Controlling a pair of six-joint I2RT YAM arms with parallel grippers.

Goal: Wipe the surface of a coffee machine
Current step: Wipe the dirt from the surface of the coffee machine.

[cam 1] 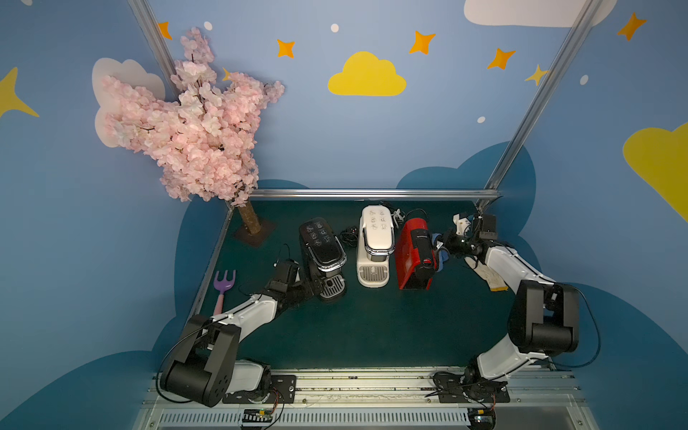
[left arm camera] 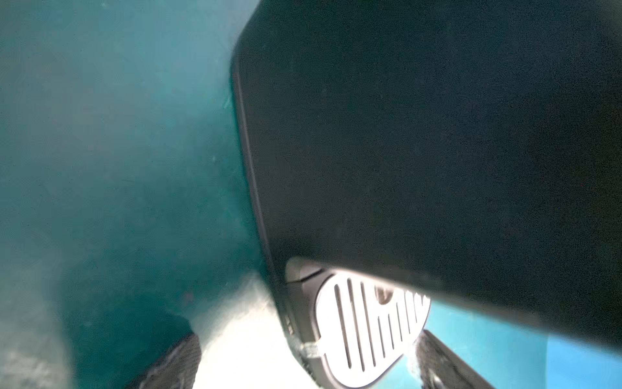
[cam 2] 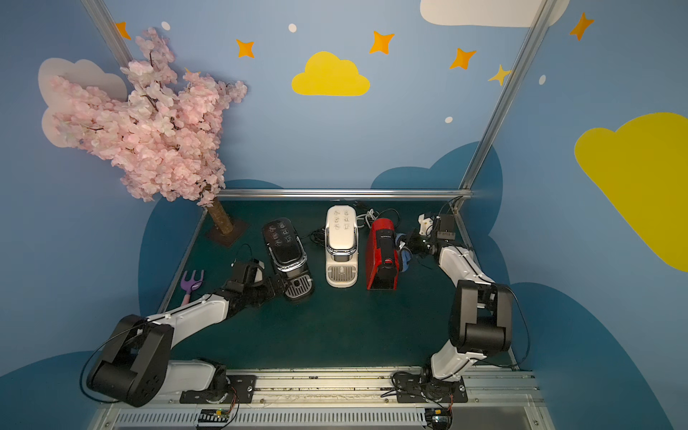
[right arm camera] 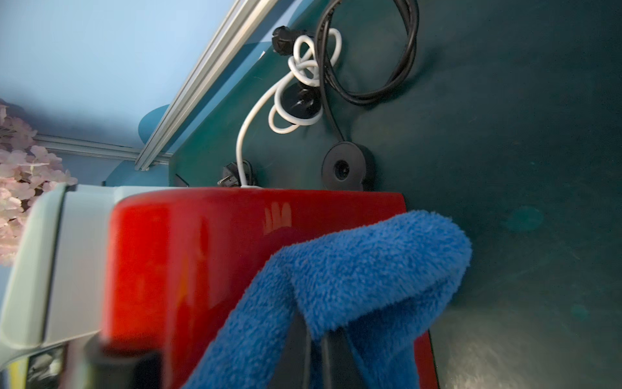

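Note:
The cream-white coffee machine (cam 1: 375, 245) (cam 2: 341, 242) stands upright in the middle of three machines, showing dark icons on its rounded top and a silver drip grille at its base. Its side shows blurred in the right wrist view (right arm camera: 50, 269). My right gripper (cam 1: 441, 247) (cam 2: 407, 246) (right arm camera: 314, 323) is shut on a blue cloth (right arm camera: 363, 269), which lies against the far side of the red machine (right arm camera: 202, 262), away from the white one. My left gripper (cam 1: 316, 288) (cam 2: 283, 287) (left arm camera: 309, 367) is open, its fingers (left arm camera: 175, 363) straddling the black machine's base.
The black machine (cam 1: 322, 253) stands left of the white one and the red-and-black machine (cam 1: 413, 257) right of it. Coiled cords (right arm camera: 309, 77) lie behind them by the metal rail. A purple rake (cam 1: 222, 288), a blossom tree (cam 1: 186, 126) and a pale sponge (cam 1: 487, 277) are also present.

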